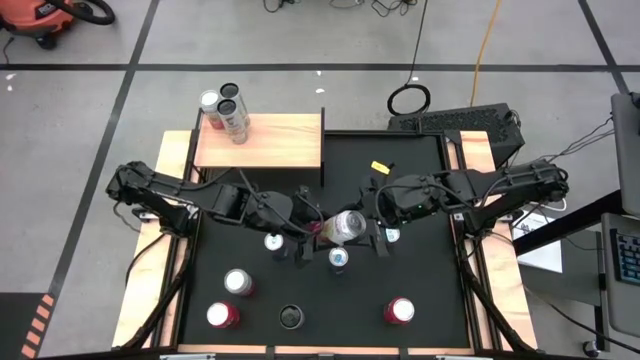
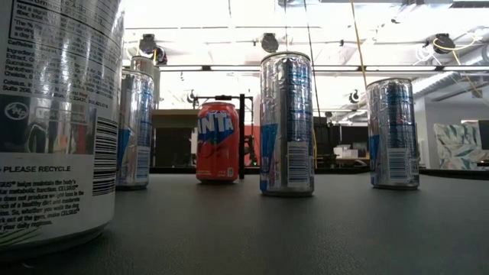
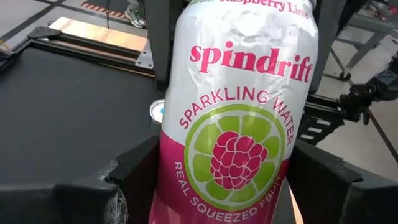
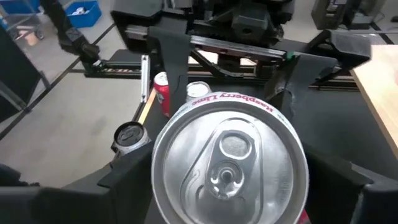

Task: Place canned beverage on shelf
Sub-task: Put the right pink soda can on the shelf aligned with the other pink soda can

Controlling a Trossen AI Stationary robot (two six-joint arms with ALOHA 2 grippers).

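Observation:
A white and pink Spindrift can (image 1: 345, 226) hangs on its side above the middle of the black mat (image 1: 420, 290), between my two grippers. My left gripper (image 1: 318, 228) is shut on its pink bottom end. My right gripper (image 1: 372, 228) is shut on its top end. The can's lid (image 4: 229, 163) faces the right wrist camera. The pale wood shelf (image 1: 270, 150) stands at the table's far left. Three cans (image 1: 234, 118) stand on the shelf's far left corner. My left gripper pinches the can's side wall near its pink bottom end (image 3: 186, 186) between its two fingers (image 3: 134, 177). The fingers come level from the table's left and cross the can. The can is lifted clear of the mat and lies level. My right gripper has its two fingers (image 4: 134, 167) on opposite sides of the can just below its top rim (image 4: 163, 143). The fingers come level from the table's right and lie along the can. The can's lid points back at the wrist.
Several cans stand on the mat under and near the grippers: blue-topped ones (image 1: 274, 242) (image 1: 339, 259) (image 1: 392, 235), a silver one (image 1: 238, 283), red ones (image 1: 222, 315) (image 1: 400, 311) and a black one (image 1: 291, 317). A yellow bit (image 1: 379, 167) is on my right gripper.

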